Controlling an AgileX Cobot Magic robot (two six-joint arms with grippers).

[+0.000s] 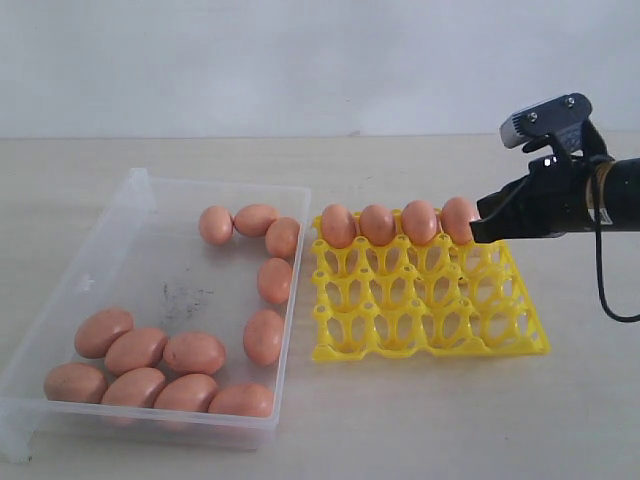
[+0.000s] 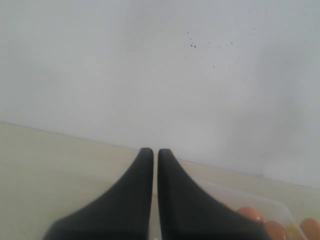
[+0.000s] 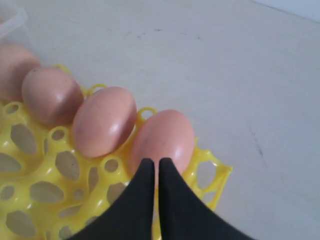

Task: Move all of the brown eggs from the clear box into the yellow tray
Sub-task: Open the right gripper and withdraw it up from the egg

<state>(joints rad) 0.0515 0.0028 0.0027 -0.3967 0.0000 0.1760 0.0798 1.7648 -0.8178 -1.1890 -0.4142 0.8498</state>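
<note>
Closed tight with nothing between them, the right fingers (image 3: 137,200) point down at the far right corner of the tray. Their tips are over the end egg (image 3: 162,137) of the row there, but whether they touch its shell cannot be told. The left fingers (image 2: 130,200) are likewise pressed together and empty. They hang above the worktop with a white wall behind them, and a corner of the box with a few eggs shows just past them.

The pale worktop (image 1: 400,430) carries everything. On its left lies the box (image 1: 150,260), its long sides running away from the camera, with dark specks on its bare floor. Just beside the box's right wall sits the tray (image 1: 420,348), which is smaller than the box.

Twelve eggs (image 1: 194,352) lie on their sides in the box. Seven are bunched in the near left corner, and five curve from the far right corner down along the right wall. Four more (image 1: 377,224) stand on end, side by side, filling the tray's far row. The three nearer rows show open cups.
</note>
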